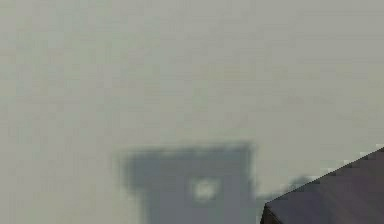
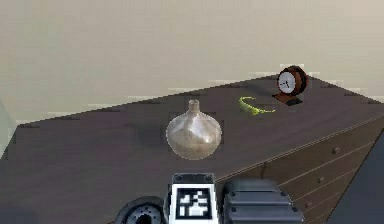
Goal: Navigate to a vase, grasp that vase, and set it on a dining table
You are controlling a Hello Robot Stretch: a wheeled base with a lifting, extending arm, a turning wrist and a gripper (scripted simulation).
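A round, pale beige vase point(image 2: 193, 132) with a narrow neck stands upright near the middle of a dark wooden dresser top point(image 2: 90, 150) in the arm side view. At that view's bottom edge sits the arm's end with a white marked square point(image 2: 195, 203). Right of the square is the gripper's dark body point(image 2: 140, 213). Its far end cannot be made out, so I cannot tell whether it holds anything. The vase stands farther out than the arm's end.
A small brown clock point(image 2: 291, 82) and a yellow-green ring-shaped thing point(image 2: 256, 104) sit on the dresser toward the arm side view's right. Drawer fronts point(image 2: 330, 165) show below. The forward view holds a plain wall point(image 1: 150, 70) and a dark dresser corner point(image 1: 335, 195).
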